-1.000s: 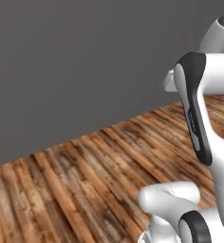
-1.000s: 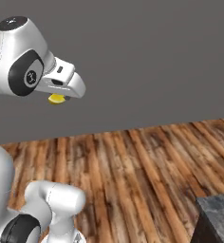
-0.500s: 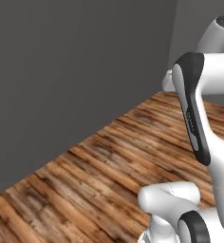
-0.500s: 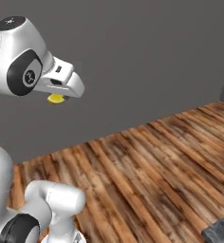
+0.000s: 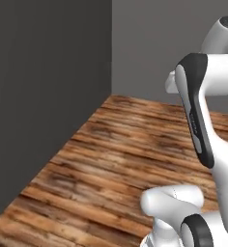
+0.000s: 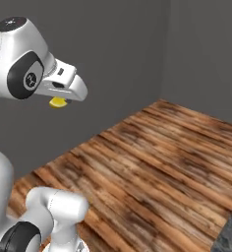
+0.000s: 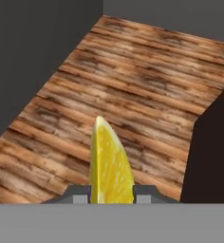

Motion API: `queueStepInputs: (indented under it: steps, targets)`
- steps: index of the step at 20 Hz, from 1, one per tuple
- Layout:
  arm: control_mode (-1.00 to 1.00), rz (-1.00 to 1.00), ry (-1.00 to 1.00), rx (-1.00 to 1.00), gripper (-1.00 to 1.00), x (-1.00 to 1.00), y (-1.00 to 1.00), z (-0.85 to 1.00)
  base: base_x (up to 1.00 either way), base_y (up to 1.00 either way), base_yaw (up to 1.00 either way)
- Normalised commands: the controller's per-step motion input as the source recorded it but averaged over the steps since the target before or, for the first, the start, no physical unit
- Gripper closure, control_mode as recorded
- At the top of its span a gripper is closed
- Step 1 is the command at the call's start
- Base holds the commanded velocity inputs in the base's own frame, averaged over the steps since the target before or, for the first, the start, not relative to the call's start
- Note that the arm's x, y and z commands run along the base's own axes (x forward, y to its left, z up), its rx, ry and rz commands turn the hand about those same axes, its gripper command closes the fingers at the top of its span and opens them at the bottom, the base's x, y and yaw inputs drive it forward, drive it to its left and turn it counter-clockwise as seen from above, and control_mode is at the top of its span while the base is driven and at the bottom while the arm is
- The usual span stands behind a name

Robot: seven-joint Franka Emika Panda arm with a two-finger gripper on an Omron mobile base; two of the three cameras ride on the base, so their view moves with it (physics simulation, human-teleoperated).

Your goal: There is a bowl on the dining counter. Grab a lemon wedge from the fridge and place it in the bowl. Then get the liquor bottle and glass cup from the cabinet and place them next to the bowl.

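A: Lemon wedge (image 7: 109, 163) — where does it sit?

B: In the hand view it stands upright between the two dark finger tips, pointed end up, yellow flesh facing the camera. The jaws are clamped on it from both sides. Below it lies a wooden plank floor (image 7: 133, 90), with dark grey walls (image 7: 28, 52) to the left and a dark block at the right edge.

A: And the right base view?

B: The gripper (image 6: 64, 96) is held high at the left, and a small yellow bit of the wedge (image 6: 57, 102) pokes out under the white hand, well above the floor. A grey marbled corner of the dining counter (image 6: 231, 236) shows at the lower right.

A: The left base view?

B: The white arm (image 5: 203, 111) with its dark joint rises at the right, over the floor and a corner of the walls.
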Motion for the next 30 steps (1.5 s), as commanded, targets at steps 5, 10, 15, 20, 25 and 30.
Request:
queueStepInputs:
  steps: [5, 10, 15, 20, 25, 30]
  targets:
    - [1.0, 0.0, 0.0, 0.0, 1.0, 0.0, 0.0, 0.0, 0.96, 0.21, -0.56]
    - [1.0, 0.0, 0.0, 0.0, 1.0, 0.0, 0.0, 0.0, 0.95, 0.37, -0.56]
    - [1.0, 0.0, 0.0, 0.0, 1.0, 0.0, 0.0, 0.0, 0.89, 0.39, -0.57]
    - [1.0, 0.0, 0.0, 0.0, 1.0, 0.0, 0.0, 0.0, 0.89, 0.57, -0.55]
    - [1.0, 0.0, 0.0, 0.0, 1.0, 0.0, 0.0, 0.0, 0.88, 0.67, -0.53]
    - [1.0, 0.0, 0.0, 0.0, 1.0, 0.0, 0.0, 0.0, 0.83, 0.7, -0.51]
